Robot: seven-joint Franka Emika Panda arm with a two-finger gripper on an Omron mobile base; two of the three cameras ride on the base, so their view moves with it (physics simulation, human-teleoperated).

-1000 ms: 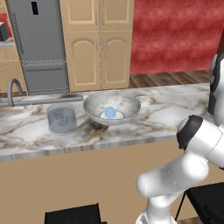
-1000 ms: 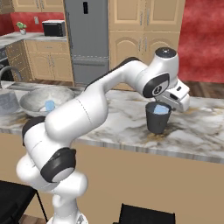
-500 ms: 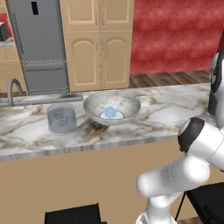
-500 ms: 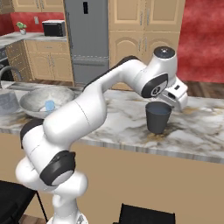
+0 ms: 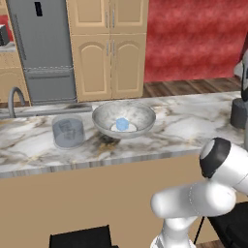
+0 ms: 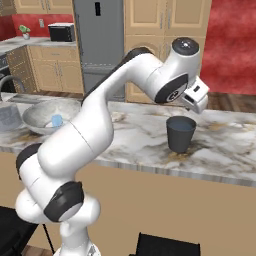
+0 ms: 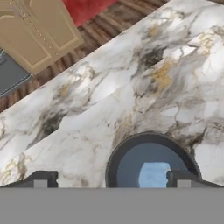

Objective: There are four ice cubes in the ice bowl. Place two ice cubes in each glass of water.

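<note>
ice cube [image 7: 154,174] in dark glass [image 7: 131,151], below open jaws

Rendered kitchen with a long white-and-grey marbled stone counter [image 5: 184,126] veined in gold, above a plain tan front panel [image 5: 87,193]. Behind it: a tall grey steel fridge [image 5: 43,48], light wooden cupboards with arched doors [image 5: 109,58], a mottled red wall [image 5: 193,38] and brown wooden plank floor [image 5: 193,87]. Far left: a curved grey tap [image 5: 14,99], a small dark microwave [image 6: 61,32] on a rear worktop.

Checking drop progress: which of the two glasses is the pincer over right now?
The dark charcoal glass, standing alone away from the ice bowl; the open pincer hangs above it. The translucent glass sits beside the bowl.
</note>
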